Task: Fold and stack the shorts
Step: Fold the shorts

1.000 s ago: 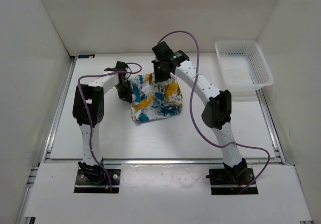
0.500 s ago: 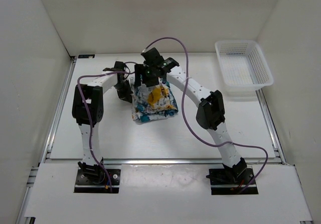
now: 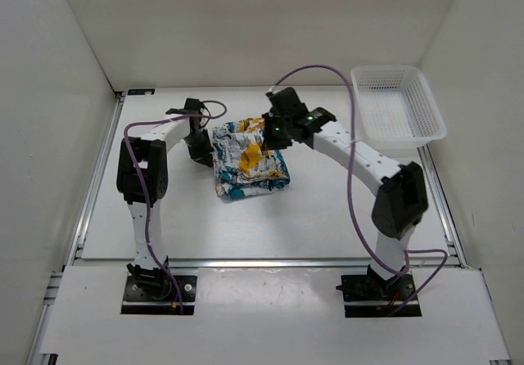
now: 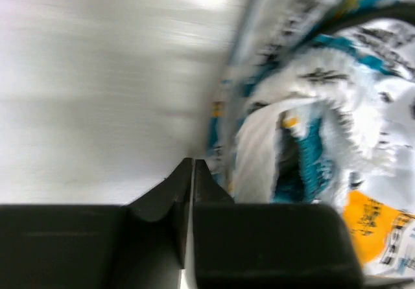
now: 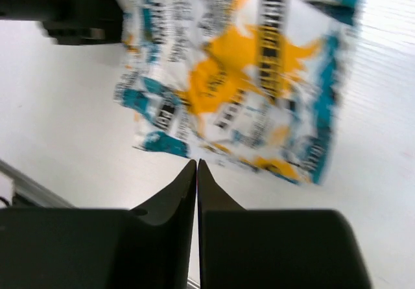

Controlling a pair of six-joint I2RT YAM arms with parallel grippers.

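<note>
Pulls away rightward from soft white, teal-and-orange printed fabric shorts (image 3: 248, 162), now folded smaller; right gripper (image 5: 196, 164) pinched empty, left gripper (image 4: 192, 164) pinched shut at left edge

Robotics lab test cell: plain white panel walls (image 3: 246, 21) box in my flat white tabletop (image 3: 164, 218) from 9 to 3 o'clock; silver aluminium framing rails (image 3: 92, 181) edge it; black mounting plates (image 3: 160, 294) bolt me down at 6.

bare table (image 3: 327, 218) in front of shorts (image 3: 248, 162), basket (image 3: 397, 107) at back right
</note>
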